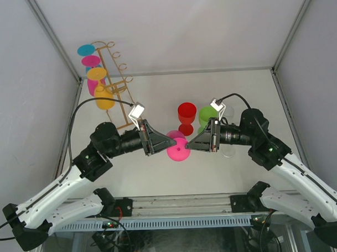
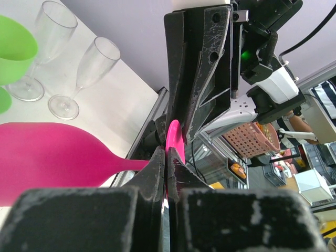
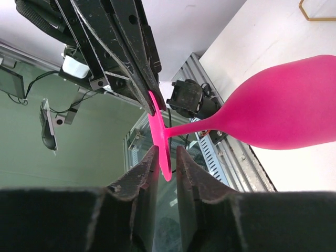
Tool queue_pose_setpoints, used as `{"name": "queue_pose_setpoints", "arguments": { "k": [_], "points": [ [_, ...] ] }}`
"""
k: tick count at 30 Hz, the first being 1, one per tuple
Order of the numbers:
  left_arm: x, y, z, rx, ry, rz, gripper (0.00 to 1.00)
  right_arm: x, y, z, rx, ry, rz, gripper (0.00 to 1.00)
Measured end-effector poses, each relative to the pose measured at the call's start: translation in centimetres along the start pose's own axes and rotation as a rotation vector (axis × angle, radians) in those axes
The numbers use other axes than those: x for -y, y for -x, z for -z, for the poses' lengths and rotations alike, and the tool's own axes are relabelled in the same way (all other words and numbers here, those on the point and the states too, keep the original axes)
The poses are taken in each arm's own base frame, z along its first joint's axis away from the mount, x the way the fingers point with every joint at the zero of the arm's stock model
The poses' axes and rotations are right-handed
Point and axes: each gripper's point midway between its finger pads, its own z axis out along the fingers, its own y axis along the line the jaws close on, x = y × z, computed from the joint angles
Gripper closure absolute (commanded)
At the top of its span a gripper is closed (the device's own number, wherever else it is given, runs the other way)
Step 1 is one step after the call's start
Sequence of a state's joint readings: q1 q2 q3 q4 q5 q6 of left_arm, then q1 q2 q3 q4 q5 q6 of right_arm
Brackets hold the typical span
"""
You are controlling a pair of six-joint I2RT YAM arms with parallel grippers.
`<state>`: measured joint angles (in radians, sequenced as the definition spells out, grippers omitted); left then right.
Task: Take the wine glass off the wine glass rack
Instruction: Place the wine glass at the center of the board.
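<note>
Wine glass (image 1: 178, 150), pink, is off the wine glass rack (image 1: 118, 78) and lies sideways between both grippers over mid-table.

From the left: one rack, with three coloured feet (image 1: 86, 50) showing on it. Your left gripper (image 1: 170, 141) is clamped on the pink foot (image 3: 159, 137). Your right gripper (image 1: 190, 144) straddles that same foot with its fingers narrow, and you cannot tell whether it pinches. Seat the right fingers squarely on the disc before the left lets go. Standing beyond are one red glass (image 1: 186, 113), one green glass (image 1: 207, 114) and two clear flutes (image 2: 89, 73).
</note>
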<state>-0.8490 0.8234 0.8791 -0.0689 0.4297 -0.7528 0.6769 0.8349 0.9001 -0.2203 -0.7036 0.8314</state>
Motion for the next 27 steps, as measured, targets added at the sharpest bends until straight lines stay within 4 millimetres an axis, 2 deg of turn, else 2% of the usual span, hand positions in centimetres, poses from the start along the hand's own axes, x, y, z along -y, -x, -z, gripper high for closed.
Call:
{"name": "queue_pose_setpoints", "arguments": {
  "k": [3,7,13,14,17,18,20,23,27],
  "points": [
    [0.0,0.0,0.0,0.0,0.0,0.002,1.0,-0.1,0.0,-0.1,-0.006,0.01,-0.003,0.86],
    [0.1,0.1,0.1,0.003,-0.002,0.005,1.0,-0.4,-0.1,-0.1,-0.012,0.022,-0.003,0.99],
    [0.3,0.1,0.2,0.005,-0.007,0.013,1.0,-0.7,-0.2,-0.1,-0.02,0.038,0.0,1.0],
    [0.3,0.1,0.2,0.006,-0.007,0.014,0.98,-0.7,-0.2,-0.1,-0.019,0.039,0.0,1.0],
    [0.4,0.2,0.1,0.009,-0.009,0.018,0.74,-0.7,-0.1,-0.1,-0.015,0.038,0.002,1.0],
    [0.3,0.2,0.1,0.011,-0.008,0.019,0.69,-0.7,0.0,-0.1,-0.011,0.036,0.004,1.0],
    [0.0,0.0,0.0,0.009,-0.005,0.028,0.66,-0.7,0.2,0.0,0.007,0.026,0.009,1.0],
    [-0.4,-0.5,0.0,0.003,0.008,0.048,0.53,-0.6,0.9,0.3,0.063,-0.003,0.03,1.0],
    [-1.0,-1.1,0.1,-0.005,0.024,0.072,0.49,-0.9,1.8,1.2,0.136,-0.026,0.072,1.0]
  ]
}}
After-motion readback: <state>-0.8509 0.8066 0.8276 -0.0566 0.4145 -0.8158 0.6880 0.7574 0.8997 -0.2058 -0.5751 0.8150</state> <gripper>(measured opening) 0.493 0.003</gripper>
